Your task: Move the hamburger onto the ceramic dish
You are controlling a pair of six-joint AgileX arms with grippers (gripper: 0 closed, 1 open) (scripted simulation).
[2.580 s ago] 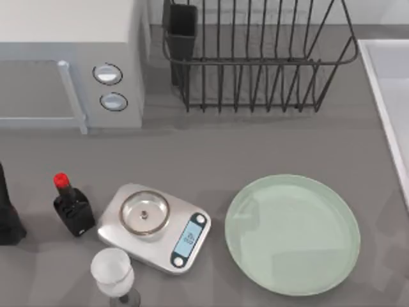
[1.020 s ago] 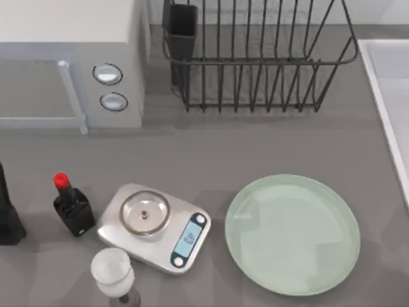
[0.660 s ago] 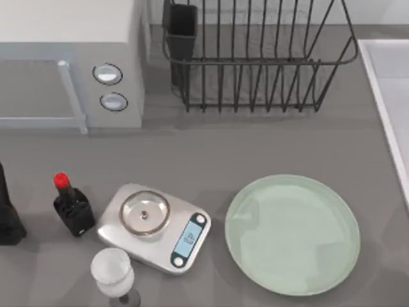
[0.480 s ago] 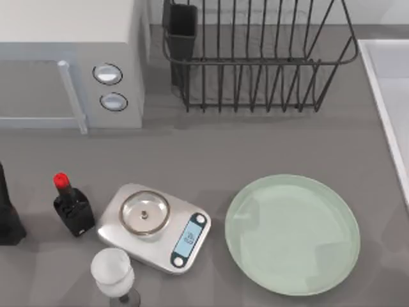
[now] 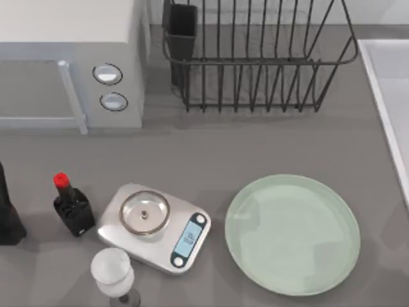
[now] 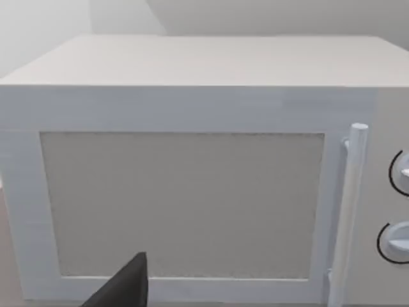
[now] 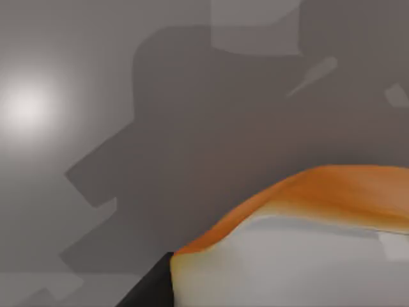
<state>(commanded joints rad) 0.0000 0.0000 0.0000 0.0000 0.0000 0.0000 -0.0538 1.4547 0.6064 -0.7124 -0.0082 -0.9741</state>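
The ceramic dish point(image 5: 293, 234), a large pale-green plate, lies bare on the grey table at the front right of the top view. In the right wrist view the hamburger point(image 7: 300, 249) looms very close, orange-brown on top with a pale edge, above the grey table and the arm's shadow. My right gripper point(image 7: 192, 281) is shut on it, and one dark finger point(image 7: 150, 288) shows beside its edge. My left gripper point(image 6: 124, 288) shows as a dark tip in front of the microwave door point(image 6: 185, 204).
A silver kitchen scale point(image 5: 153, 227) sits left of the dish, with a red-capped dark bottle point(image 5: 72, 208) and a wine glass point(image 5: 114, 272) near it. At the back stand the microwave point(image 5: 64, 64) and a black wire dish rack point(image 5: 255, 57). A white basin edge point(image 5: 390, 83) runs along the right.
Nothing on the table has moved in the top view. Only the faint shading over the dish has shifted slightly.
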